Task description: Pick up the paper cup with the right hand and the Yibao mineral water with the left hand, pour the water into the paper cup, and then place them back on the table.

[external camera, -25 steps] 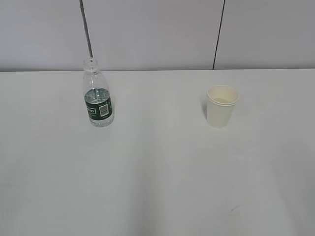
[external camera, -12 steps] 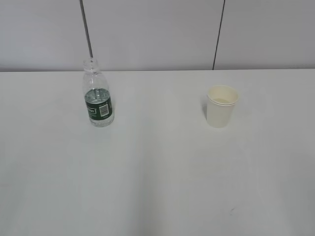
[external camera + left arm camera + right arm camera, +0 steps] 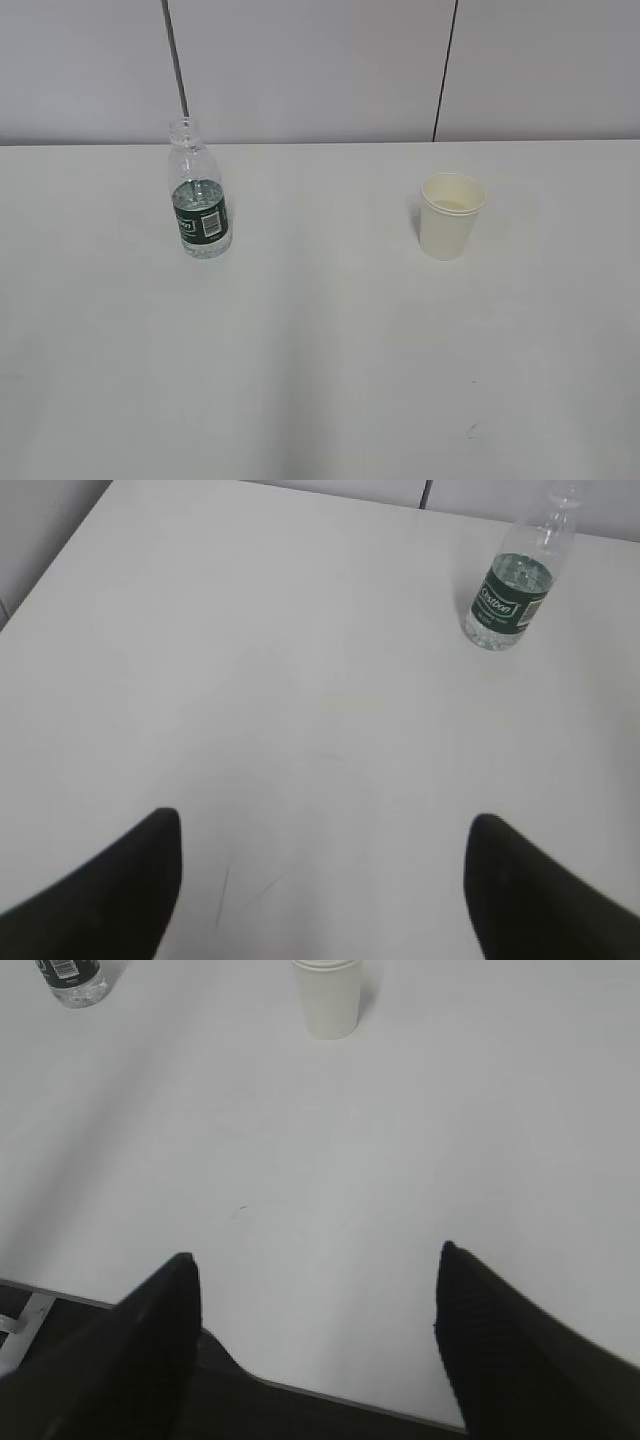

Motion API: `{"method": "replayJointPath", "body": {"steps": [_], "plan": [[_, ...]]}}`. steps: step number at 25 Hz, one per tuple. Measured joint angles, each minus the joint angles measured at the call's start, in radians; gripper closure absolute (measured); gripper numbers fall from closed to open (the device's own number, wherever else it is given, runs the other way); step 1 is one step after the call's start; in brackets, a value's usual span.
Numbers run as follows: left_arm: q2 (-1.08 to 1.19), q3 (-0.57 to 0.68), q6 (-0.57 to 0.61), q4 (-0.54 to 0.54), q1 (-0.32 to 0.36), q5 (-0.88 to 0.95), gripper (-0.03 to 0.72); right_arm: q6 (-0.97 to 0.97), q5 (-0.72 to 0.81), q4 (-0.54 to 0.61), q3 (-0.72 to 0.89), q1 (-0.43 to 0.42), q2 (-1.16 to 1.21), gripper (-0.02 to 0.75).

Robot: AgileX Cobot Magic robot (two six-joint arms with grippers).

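The Yibao mineral water (image 3: 200,195) stands upright and capless on the left of the white table (image 3: 320,340); it also shows far off at the top right of the left wrist view (image 3: 515,585). The cream paper cup (image 3: 450,215) stands upright on the right, and at the top of the right wrist view (image 3: 328,995). Neither arm shows in the exterior view. My left gripper (image 3: 325,825) is open and empty over bare tabletop, well short of the bottle. My right gripper (image 3: 315,1265) is open and empty above the table's front edge, well short of the cup.
A grey panelled wall (image 3: 320,70) with dark seams runs behind the table. A tiny dark scuff (image 3: 470,431) marks the front right of the tabletop. The table's front edge (image 3: 330,1395) shows between my right fingers. The bottle's base sits at the top left of the right wrist view (image 3: 72,982).
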Motion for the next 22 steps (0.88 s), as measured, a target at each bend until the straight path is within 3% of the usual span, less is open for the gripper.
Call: {"method": "replayJointPath", "body": {"steps": [11, 16, 22], "plan": [[0.0, 0.0, 0.0, 0.0, 0.0, 0.0, 0.157, 0.0, -0.003, -0.002, 0.0, 0.0, 0.0, 0.167], [0.0, 0.0, 0.0, 0.0, 0.0, 0.0, 0.157, 0.0, -0.003, -0.078, 0.0, 0.0, 0.0, 0.167], [0.0, 0.0, 0.0, 0.0, 0.0, 0.0, 0.157, 0.0, -0.003, -0.09, 0.0, 0.0, 0.0, 0.167]]}}
